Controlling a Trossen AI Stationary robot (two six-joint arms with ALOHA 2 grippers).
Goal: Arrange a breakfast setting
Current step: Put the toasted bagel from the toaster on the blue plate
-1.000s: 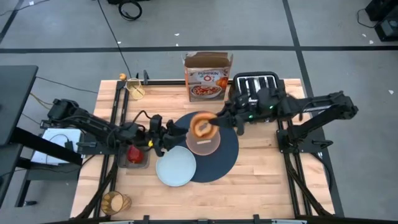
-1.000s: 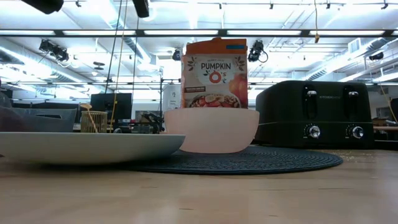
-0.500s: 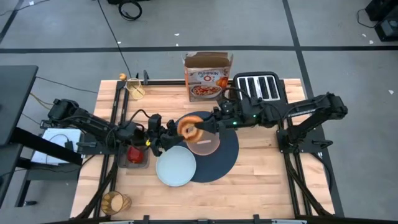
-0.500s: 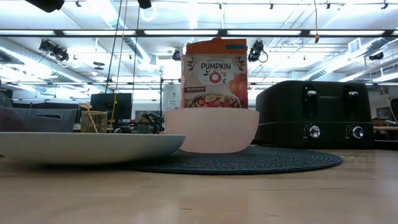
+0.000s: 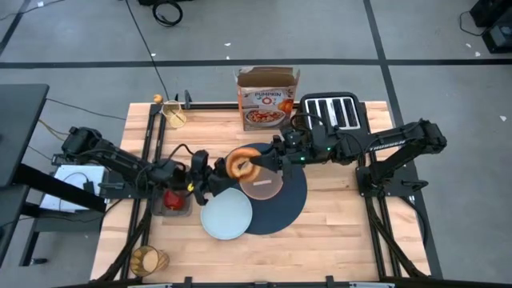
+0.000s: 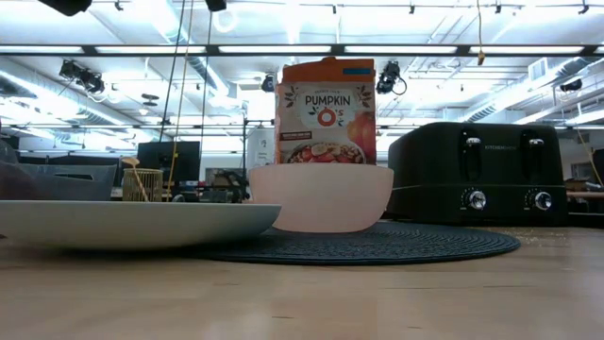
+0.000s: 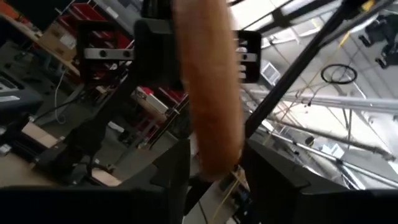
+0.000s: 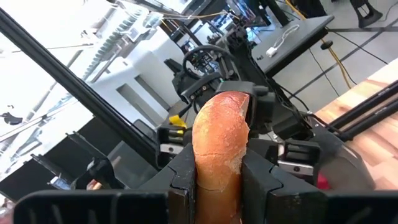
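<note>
I saw the bagel (image 5: 239,164) held roughly flat, golden-brown and ring-shaped, in the air over the placemat's (image 5: 290,204) left edge beside the pinkish bowl (image 5: 262,185). My right gripper (image 5: 258,164) pinched it edgewise; the left gripper (image 5: 214,172) was spread around it. The pale-blue plate (image 5: 226,217) lay bare and the bowl looked empty.

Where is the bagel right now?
In the high view, the bagel is held in the air by the right tool, left of the pinkish bowl, facing the left tool.
</note>
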